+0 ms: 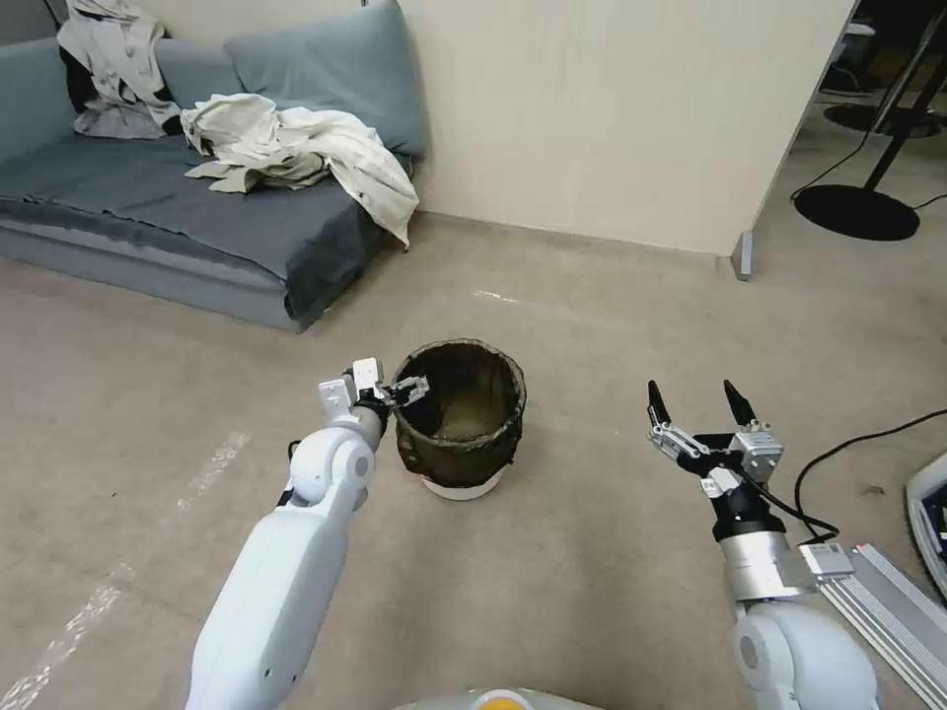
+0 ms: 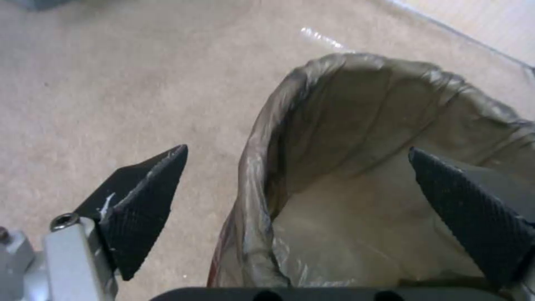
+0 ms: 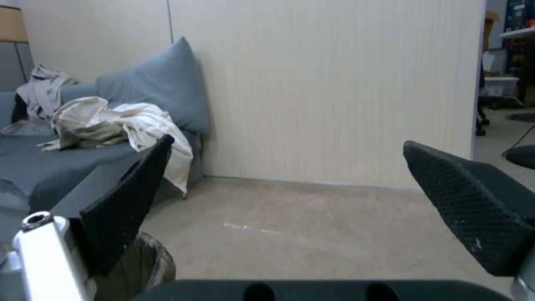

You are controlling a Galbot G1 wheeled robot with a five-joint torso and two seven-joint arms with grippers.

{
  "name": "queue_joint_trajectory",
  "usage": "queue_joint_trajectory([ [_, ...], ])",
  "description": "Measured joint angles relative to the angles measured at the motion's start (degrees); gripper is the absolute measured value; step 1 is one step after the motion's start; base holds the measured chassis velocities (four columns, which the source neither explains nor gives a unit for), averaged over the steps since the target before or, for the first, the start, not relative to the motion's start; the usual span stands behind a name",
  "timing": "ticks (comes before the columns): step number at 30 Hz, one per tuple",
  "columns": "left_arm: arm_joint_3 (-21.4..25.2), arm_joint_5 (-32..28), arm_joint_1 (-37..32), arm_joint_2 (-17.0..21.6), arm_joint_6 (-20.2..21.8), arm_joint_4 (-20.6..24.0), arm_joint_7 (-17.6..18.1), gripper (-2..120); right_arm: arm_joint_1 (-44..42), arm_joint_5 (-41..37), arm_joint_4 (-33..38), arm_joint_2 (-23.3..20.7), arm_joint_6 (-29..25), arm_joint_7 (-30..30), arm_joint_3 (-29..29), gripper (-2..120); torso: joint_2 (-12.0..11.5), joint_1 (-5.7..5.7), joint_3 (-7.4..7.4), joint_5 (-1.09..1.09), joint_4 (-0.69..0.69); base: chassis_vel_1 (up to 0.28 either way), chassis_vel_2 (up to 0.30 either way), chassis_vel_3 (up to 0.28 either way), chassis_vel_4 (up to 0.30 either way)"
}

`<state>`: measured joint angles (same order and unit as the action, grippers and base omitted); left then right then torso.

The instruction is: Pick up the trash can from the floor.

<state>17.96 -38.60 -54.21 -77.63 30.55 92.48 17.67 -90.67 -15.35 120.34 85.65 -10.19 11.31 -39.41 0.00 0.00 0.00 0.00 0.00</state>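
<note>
The trash can (image 1: 460, 426) stands upright on the beige floor (image 1: 612, 335), a dark wrinkled bag folded over its rim and a white base showing below. My left gripper (image 1: 402, 395) is open at the can's left rim. In the left wrist view the left gripper (image 2: 298, 148) straddles the rim of the trash can (image 2: 256, 167), with one of its fingers (image 2: 142, 200) outside the wall and the other inside the bag. My right gripper (image 1: 700, 399) hangs open to the right of the can, holding nothing. The right wrist view has the right gripper (image 3: 288, 140) facing the wall, with the trash can (image 3: 151, 259) at its edge.
A grey sofa (image 1: 148, 227) with crumpled pale clothes (image 1: 296, 148) stands at the back left. A cream partition wall (image 1: 612, 118) runs behind the can. A black stand base (image 1: 856, 212), a black cable (image 1: 848, 449) and an aluminium rail (image 1: 898, 611) lie to the right.
</note>
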Motion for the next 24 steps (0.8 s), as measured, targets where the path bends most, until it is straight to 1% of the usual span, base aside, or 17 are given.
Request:
queue_joint_trajectory([
  [5, -0.40, -2.14, 0.80, -0.17, 1.06, -1.36, 1.22, 96, 0.10, -0.05, -0.03, 0.00, -0.07, 0.03, 0.08, 100, 0.00, 0.00, 0.00, 0.00, 0.00, 0.000, 0.000, 0.000, 0.000],
  [13, -0.79, -3.55, 1.35, -0.46, 2.14, -2.25, 2.54, 94, 0.17, -0.12, -0.06, -0.03, -0.18, 0.04, 0.30, 100, 0.00, 0.00, 0.00, 0.00, 0.00, 0.000, 0.000, 0.000, 0.000],
  [15, -0.88, -3.70, 1.37, -0.64, 2.47, -2.36, 2.83, 87, 0.18, -0.19, -0.07, -0.13, -0.22, 0.04, 0.30, 100, 0.00, 0.00, 0.00, 0.00, 0.00, 0.000, 0.000, 0.000, 0.000],
  [17, -0.89, -3.71, 1.37, -0.67, 2.51, -2.36, 2.85, 86, 0.18, -0.20, -0.07, -0.15, -0.22, 0.04, 0.30, 100, 0.00, 0.00, 0.00, 0.00, 0.00, 0.000, 0.000, 0.000, 0.000],
  [18, -0.90, -3.81, 1.37, -0.76, 2.79, -2.37, 2.94, 77, 0.18, -0.26, -0.07, -0.21, -0.23, 0.04, 0.29, 100, 0.00, 0.00, 0.00, 0.00, 0.00, 0.000, 0.000, 0.000, 0.000],
  [19, -0.90, -4.04, 1.35, -0.85, 3.10, -2.37, 3.20, 73, 0.18, -0.31, -0.08, -0.26, -0.25, 0.04, 0.27, 100, 0.00, 0.00, 0.00, 0.00, 0.00, 0.000, 0.000, 0.000, 0.000],
  [20, -0.90, -4.17, 1.32, -0.90, 3.22, -2.37, 3.29, 69, 0.18, -0.34, -0.11, -0.29, -0.28, 0.04, 0.26, 100, 0.00, 0.00, 0.00, 0.00, 0.00, 0.000, 0.000, 0.000, 0.000],
  [21, -0.90, -4.17, 1.32, -0.90, 3.22, -2.37, 3.29, 69, 0.18, -0.34, -0.11, -0.29, -0.28, 0.04, 0.26, 100, 0.00, 0.00, 0.00, 0.00, 0.00, 0.000, 0.000, 0.000, 0.000],
  [23, -0.89, -4.40, 1.26, -0.95, 3.33, -2.37, 3.47, 61, 0.18, -0.37, -0.18, -0.31, -0.33, 0.04, 0.26, 100, 0.00, 0.00, 0.00, 0.00, 0.00, 0.000, 0.000, 0.000, 0.000],
  [24, -0.89, -4.60, 1.22, -0.99, 3.38, -2.37, 3.63, 54, 0.19, -0.38, -0.19, -0.31, -0.36, 0.04, 0.30, 100, 0.00, 0.00, 0.00, 0.00, 0.00, 0.000, 0.000, 0.000, 0.000],
])
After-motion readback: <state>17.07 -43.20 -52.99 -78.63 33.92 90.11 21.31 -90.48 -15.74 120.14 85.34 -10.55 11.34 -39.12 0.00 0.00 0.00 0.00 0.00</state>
